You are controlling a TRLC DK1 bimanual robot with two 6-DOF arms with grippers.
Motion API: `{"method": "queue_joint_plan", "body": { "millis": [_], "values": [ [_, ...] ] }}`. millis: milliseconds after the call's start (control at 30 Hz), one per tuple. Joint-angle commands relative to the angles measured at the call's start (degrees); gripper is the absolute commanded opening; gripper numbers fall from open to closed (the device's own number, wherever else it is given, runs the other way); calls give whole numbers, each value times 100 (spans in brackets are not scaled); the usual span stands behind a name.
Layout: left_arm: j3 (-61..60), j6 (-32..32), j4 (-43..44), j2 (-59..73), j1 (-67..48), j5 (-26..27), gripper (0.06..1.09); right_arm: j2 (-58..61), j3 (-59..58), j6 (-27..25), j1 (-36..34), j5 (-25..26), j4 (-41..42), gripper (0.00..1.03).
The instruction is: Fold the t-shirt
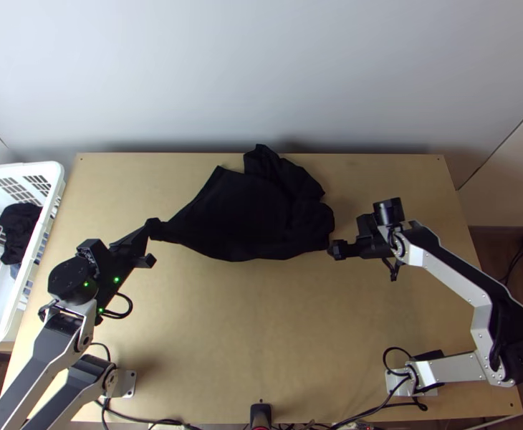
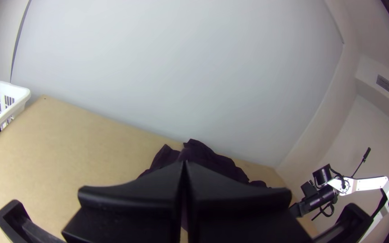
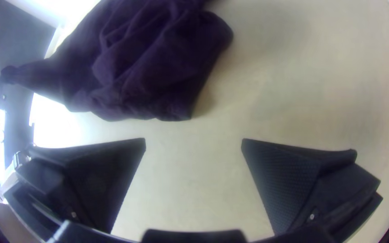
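From above: the rumpled t-shirt (image 1: 243, 218) stretches toward three o'clock from the left gripper (image 1: 153, 228), which pinches one corner; from the right gripper (image 1: 335, 249) it lies toward ten (nearer that loose edge). Left wrist: fingers together. Right wrist: fingers wide, empty.

I can see a white plastic basket (image 1: 25, 169) at the left of the top view, dark cloth (image 1: 19, 228) bunched inside, and a pale wall (image 1: 261, 72) across the top.
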Motion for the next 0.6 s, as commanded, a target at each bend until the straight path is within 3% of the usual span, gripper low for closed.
{"method": "queue_joint_plan", "body": {
  "millis": [0, 567],
  "values": [
    [2, -2, 13, -24, 15, -31, 10, 381, -16, 306, 77, -119, 343, 99],
    [-42, 68, 40, -121, 130, -31, 10, 1339, 951, 939, 639, -119, 774, 99]
  ]
}}
